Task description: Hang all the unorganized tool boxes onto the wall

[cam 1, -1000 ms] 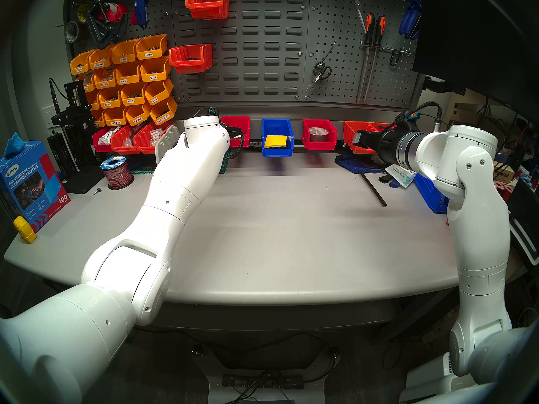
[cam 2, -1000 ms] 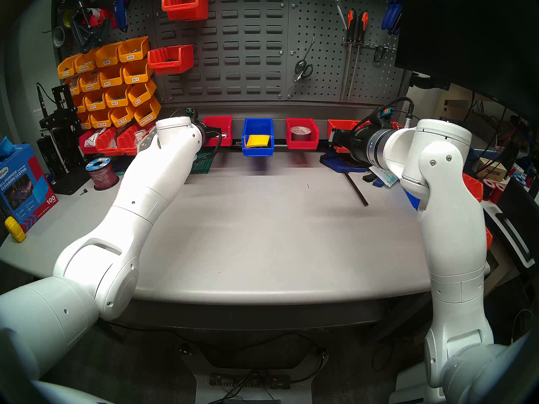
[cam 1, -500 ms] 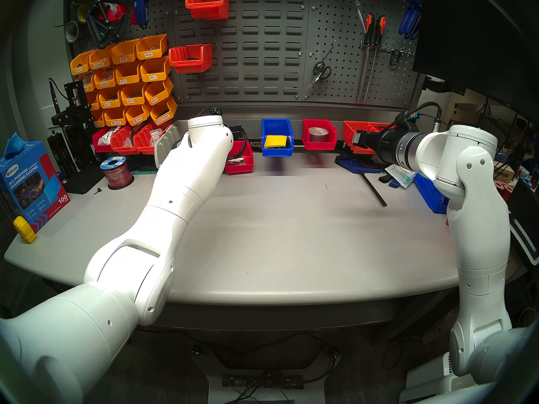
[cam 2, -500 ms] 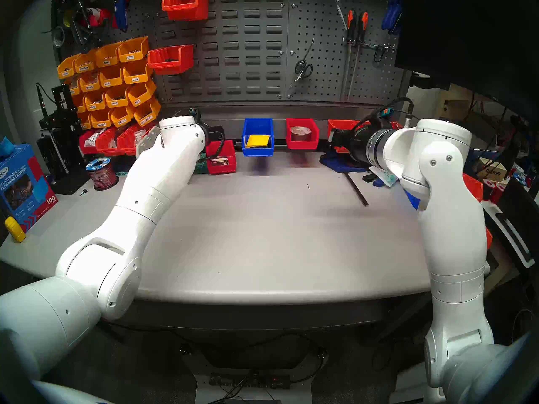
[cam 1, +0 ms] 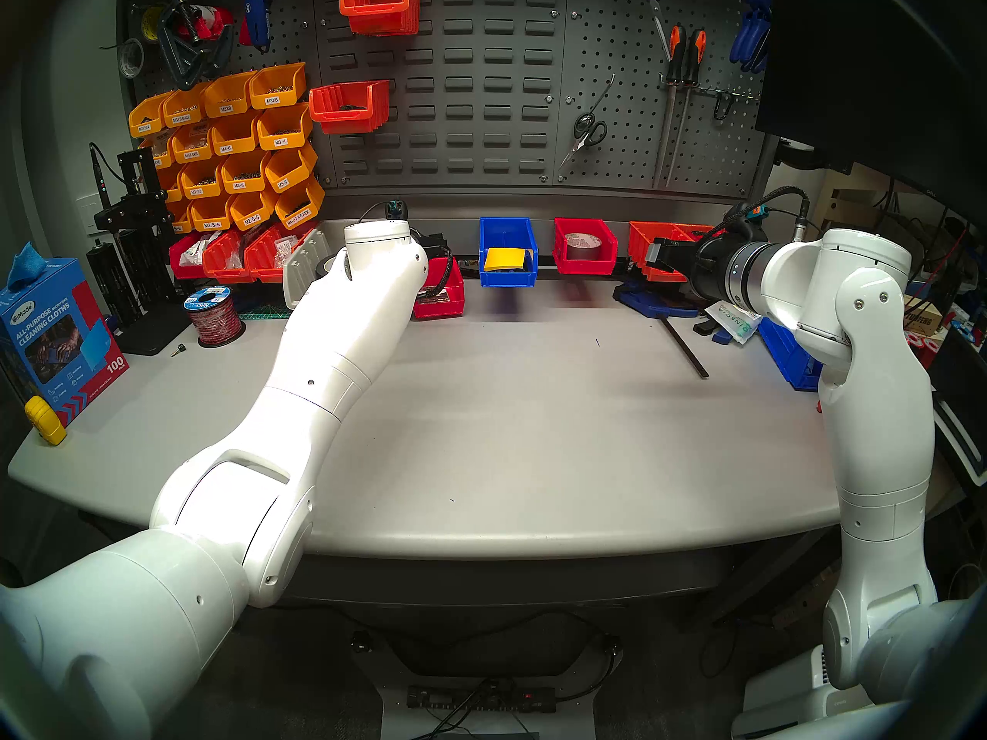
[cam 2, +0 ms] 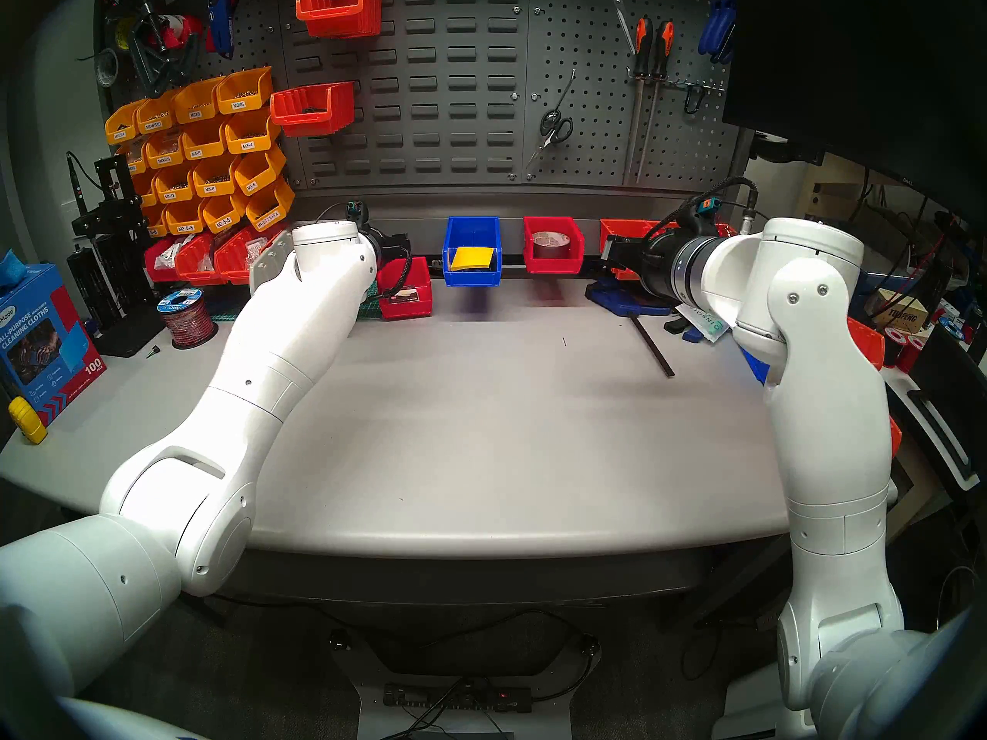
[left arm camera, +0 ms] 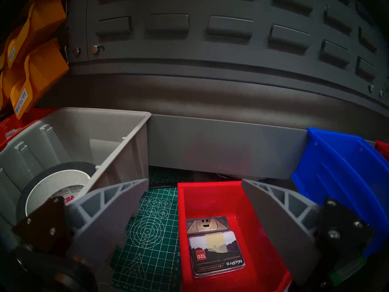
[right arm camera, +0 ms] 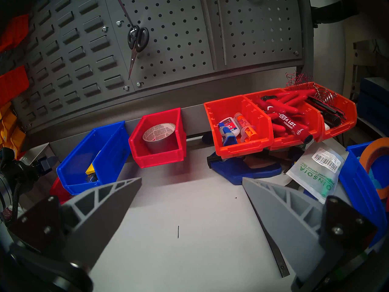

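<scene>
Since before: one red box (cam 1: 446,295) was up on the wall (cam 1: 480,82) beside the blue box (cam 1: 507,253) a second ago. Now it sits down on the table (cam 1: 507,429), and the left pincer has let go of it.

Head views, left pincer (cam 1: 435,245): it is mostly hidden behind the white arm. The fallen red box is right under and in front of it. I cannot see the fingers from here.

Head views, blue box: it hangs on the grey strip at the foot of the wall, just past the left pincer on its right side. A yellow card lies inside.

Head views, other red box (cam 1: 585,246): it hangs on the same strip, between the two pincers, with a roll of tape in it.

Head views, right pincer (cam 1: 656,254): it floats in front of the orange bins (cam 1: 649,242), well apart from all three boxes.

Left wrist view, left pincer (left arm camera: 195,201): the two grey fingers (left arm camera: 117,203) stand wide apart and hold nothing. The red box (left arm camera: 221,201) lies between them and a bit to the right, with a pack of blades inside. A grey bin (left arm camera: 134,142) with tape is beside the left finger. A green mat (left arm camera: 151,222) lies below.

Right wrist view, right pincer (right arm camera: 191,186): the fingers (right arm camera: 117,192) are wide apart and empty, over the bare table. The blue box (right arm camera: 84,158) and the red box with tape (right arm camera: 160,156) hang ahead on the left.
</scene>
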You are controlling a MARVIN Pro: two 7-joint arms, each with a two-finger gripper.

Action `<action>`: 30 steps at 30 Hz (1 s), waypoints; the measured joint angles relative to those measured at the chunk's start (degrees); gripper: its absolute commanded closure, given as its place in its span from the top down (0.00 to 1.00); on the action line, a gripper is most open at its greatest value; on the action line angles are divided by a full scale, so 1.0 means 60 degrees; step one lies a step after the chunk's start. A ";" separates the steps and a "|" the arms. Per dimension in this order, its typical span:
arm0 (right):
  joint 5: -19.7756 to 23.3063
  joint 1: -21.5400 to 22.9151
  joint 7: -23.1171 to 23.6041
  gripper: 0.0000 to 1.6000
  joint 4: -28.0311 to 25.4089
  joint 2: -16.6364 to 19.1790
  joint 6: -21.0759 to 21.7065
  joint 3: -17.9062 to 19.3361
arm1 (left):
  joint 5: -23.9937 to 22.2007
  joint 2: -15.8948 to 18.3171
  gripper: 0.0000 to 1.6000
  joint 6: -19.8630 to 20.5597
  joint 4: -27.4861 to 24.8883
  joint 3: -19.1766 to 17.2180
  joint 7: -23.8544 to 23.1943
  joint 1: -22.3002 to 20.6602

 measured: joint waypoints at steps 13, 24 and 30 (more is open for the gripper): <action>-0.0002 0.0000 0.0000 1.00 -0.0001 0.0001 0.0000 -0.0003 | -0.0073 0.0023 1.00 -0.0054 -0.1336 -0.0138 0.0557 0.1167; -0.0003 0.0000 0.0000 1.00 -0.0001 0.0003 0.0000 -0.0001 | -0.0217 0.0012 1.00 -0.0176 -0.1711 -0.0061 0.0953 0.2214; -0.0007 0.0000 0.0000 1.00 -0.0001 0.0002 0.0000 0.0000 | 0.0022 -0.0020 1.00 -0.0631 -0.1684 0.0205 0.1116 0.2446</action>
